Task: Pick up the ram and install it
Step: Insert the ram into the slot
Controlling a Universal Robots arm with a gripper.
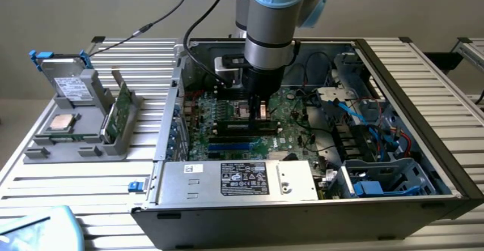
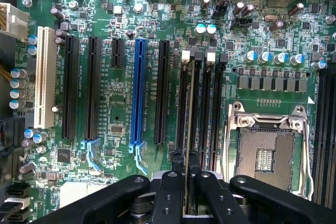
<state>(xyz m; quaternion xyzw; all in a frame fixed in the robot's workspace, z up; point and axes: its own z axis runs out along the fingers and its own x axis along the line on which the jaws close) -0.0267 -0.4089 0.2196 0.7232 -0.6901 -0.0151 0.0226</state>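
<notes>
1. The ram (image 2: 187, 108) shows edge-on as a thin upright strip. It runs along one of the black memory slots (image 2: 203, 108) just beside the CPU socket (image 2: 265, 156).
2. The gripper (image 2: 185, 163) has its jaws drawn narrow and clamped on the ram's two faces. The stick extends out from between the fingers.
3. Whether the ram's lower edge has entered the slot cannot be told.
4. Beyond the memory slots, farther from the CPU socket, lie a blue expansion slot (image 2: 138, 93) and a white slot (image 2: 45, 77).
5. In the exterior view, the arm (image 1: 268, 30) stands vertical over the socket area inside the open computer case (image 1: 423, 92).
</notes>
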